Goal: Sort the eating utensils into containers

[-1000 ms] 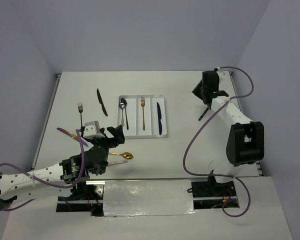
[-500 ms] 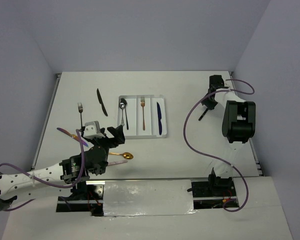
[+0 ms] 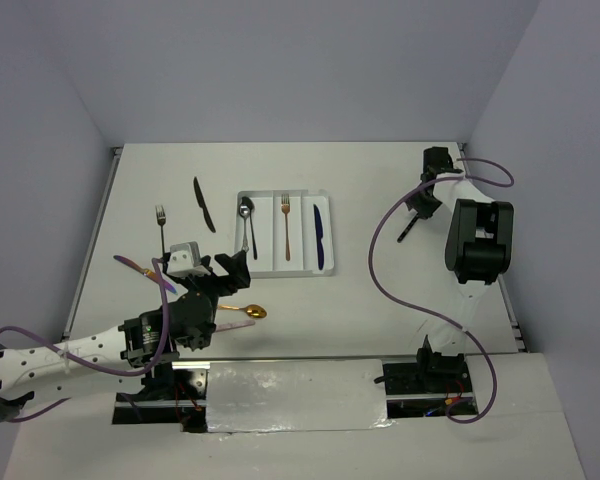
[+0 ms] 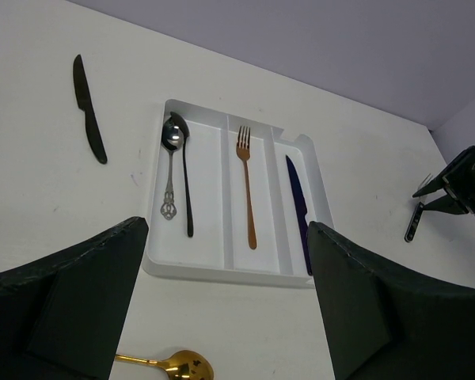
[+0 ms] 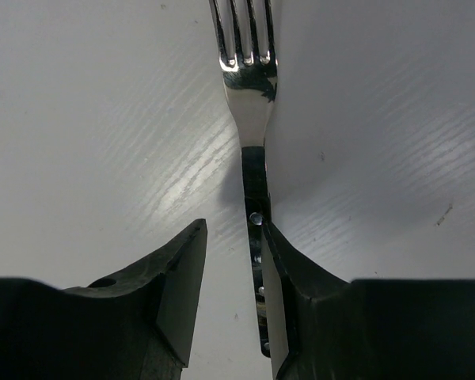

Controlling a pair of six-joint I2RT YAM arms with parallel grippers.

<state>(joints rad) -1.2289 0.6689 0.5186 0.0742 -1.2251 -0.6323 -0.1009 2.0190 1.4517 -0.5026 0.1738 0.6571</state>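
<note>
Tray [image 4: 207,207] held silver spoon [image 4: 170,170], black spoon [image 4: 186,194] left, copper fork [image 4: 247,190] middle, blue knife [image 4: 299,207] right. Left end effector [image 4: 228,229] gaped empty near tray. Right end effector [image 5: 233,229], jaws apart, straddled dark fork [image 5: 252,87] flat on surface [image 5: 103,119].

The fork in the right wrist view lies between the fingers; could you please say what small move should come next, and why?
Probably close the right fingers on the fork: its handle runs between them, near one and with a gap to the other, and it lies flat on the table, apparently not yet gripped.
</note>
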